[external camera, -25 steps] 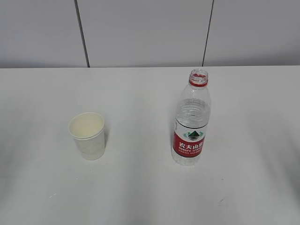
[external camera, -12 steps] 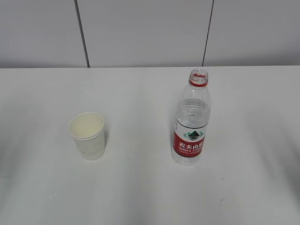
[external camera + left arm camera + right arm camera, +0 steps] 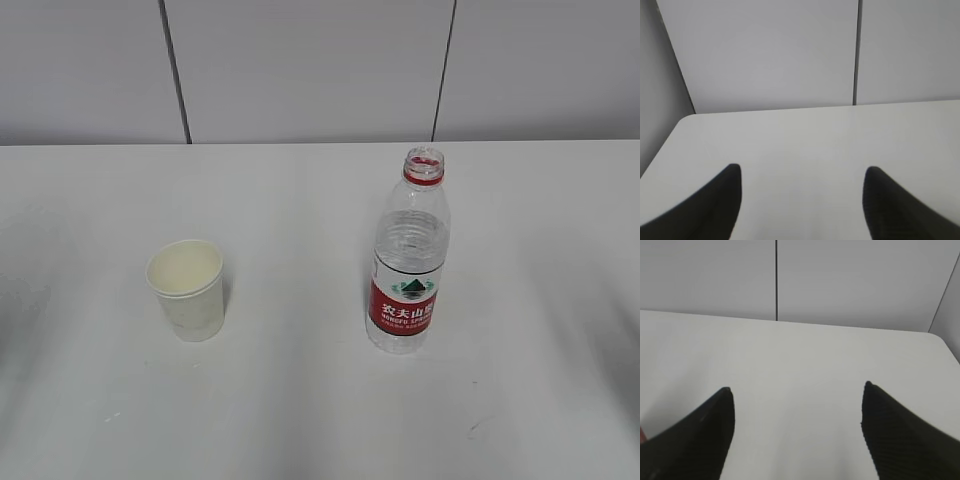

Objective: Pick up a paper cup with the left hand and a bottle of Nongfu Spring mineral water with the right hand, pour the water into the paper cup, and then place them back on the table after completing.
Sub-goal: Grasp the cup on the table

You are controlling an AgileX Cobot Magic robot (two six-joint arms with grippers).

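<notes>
On the exterior feed I have the paper cup (image 3: 186, 289) standing upright on the white worktop (image 3: 300, 400), left of centre, with the Nongfu Spring bottle (image 3: 408, 255) upright well apart to its right — cap off, red label facing me. Neither arm shows there. On the left wrist feed, the left gripper (image 3: 801, 172) has its jaws spread wide over bare worktop, holding nothing. The right gripper (image 3: 797, 392) reads the same on its own feed — jaws wide, nothing between them.
</notes>
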